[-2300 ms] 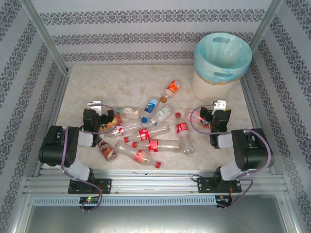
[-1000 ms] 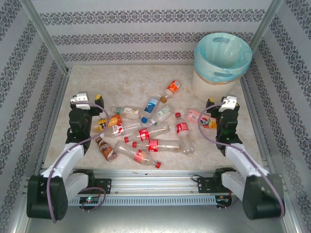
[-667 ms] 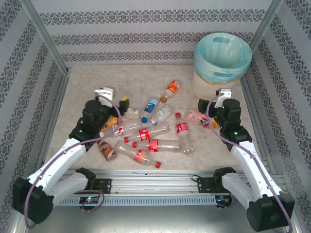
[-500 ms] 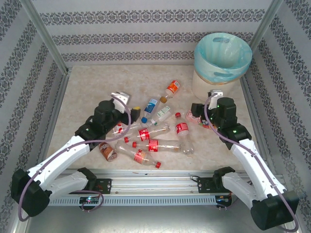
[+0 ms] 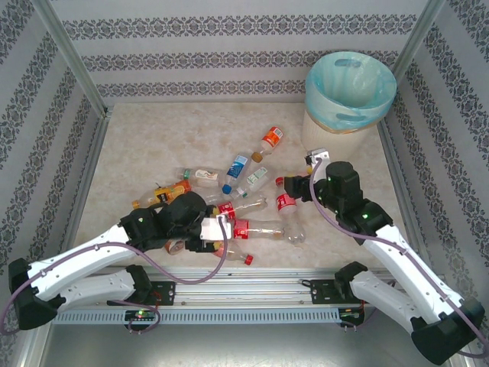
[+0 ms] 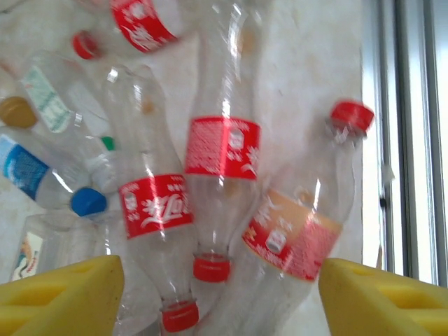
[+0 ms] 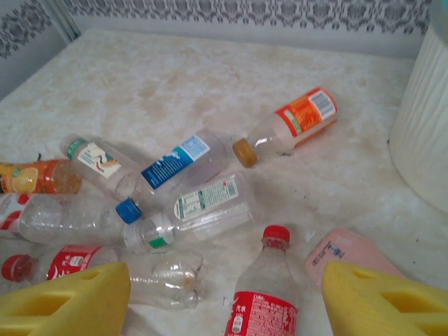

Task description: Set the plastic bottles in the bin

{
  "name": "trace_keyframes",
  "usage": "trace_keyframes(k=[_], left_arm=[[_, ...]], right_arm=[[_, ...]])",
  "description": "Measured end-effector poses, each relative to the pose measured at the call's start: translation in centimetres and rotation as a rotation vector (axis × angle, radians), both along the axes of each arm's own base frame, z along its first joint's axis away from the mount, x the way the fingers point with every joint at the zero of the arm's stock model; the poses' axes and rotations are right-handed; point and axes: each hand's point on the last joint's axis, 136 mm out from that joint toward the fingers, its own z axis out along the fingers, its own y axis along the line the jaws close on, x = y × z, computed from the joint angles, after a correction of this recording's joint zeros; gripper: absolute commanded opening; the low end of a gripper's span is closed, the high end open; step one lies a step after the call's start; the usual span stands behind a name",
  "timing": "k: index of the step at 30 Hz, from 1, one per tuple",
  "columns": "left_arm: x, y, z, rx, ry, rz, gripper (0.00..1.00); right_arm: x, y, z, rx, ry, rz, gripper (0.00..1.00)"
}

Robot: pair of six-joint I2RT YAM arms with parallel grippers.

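Looking down from the overhead camera: a marbled worktop strewn with plastic bottles, heaped loosely from the middle toward the front. Cream-white bin with a blue-green liner, upright at the far right corner, well apart from most of the heap. Left arm stretched low along the front, its head over the red-labelled bottles at the heap's near edge. Right arm reaching in from the right, its head just beside a red-capped bottle, between heap and bin.

Turning to the left wrist camera: left fingers as two yellow pads at the bottom corners, spread wide, clasping nothing. Between them, a centre bottle with a red label, lying lengthwise with its cap toward the camera, crowded on both sides by other red-labelled bottles.

Turning to the right wrist camera: right fingers likewise yellow, parted and empty. Between them, the red-capped bottle, cap pointing away. A pink bottle near the right-hand pad, and the bin's ribbed wall at the right edge.

Judged as the reaching step, with no grasp made yet. Next move calling for lowering each pair astride a single bottle body, clenching, lifting, and carrying to the bin; on the left, taking care not to pinch two touching bottles at once.
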Motion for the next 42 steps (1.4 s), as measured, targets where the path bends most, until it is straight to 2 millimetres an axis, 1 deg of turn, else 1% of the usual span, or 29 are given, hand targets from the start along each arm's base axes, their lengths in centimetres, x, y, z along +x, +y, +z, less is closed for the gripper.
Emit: trace_keyframes(k=[1,5,8,10,13,19,27,35,42], left_arm=[[-0.3,0.4,-1.1,0.04,0.007,-0.023,0.68],[-0.8,1.5,-4.5,0.177,0.047,-0.078,0.71],[-0.8,2.2,-6.2,0.239,0.053,-0.088,0.72],[-0.7,2.6,-7.0,0.263,0.054,-0.09,0.73],[-0.4,3.1,-8.0,0.29,0.056,-0.082,0.73],[0.3,3.3,-9.8,0.346,0.064,-0.074,0.73],[1.1,2.8,-11.6,0.392,0.068,-0.08,0.66],[1.8,2.3,-11.9,0.394,0.043,-0.085,0.65],[2.0,2.2,-11.7,0.393,0.028,-0.099,0.54]], right_arm=[[-0.1,-0.1,0.6,0.005,-0.022,-0.002,0.73],[-0.4,-0.7,2.4,0.014,-0.094,-0.018,0.73],[-0.5,-1.1,2.8,0.014,-0.12,-0.028,0.74],[-0.4,-1.1,2.7,0.013,-0.122,-0.029,0.74],[-0.3,-1.0,1.9,0.005,-0.105,-0.031,0.75],[0.0,-0.9,0.5,-0.006,-0.075,-0.032,0.76],[0.2,-0.8,0.6,0.0,-0.084,-0.034,0.76],[0.3,-1.0,-0.1,-0.011,-0.077,-0.048,0.77],[0.4,-1.1,0.0,-0.012,-0.082,-0.055,0.77]])
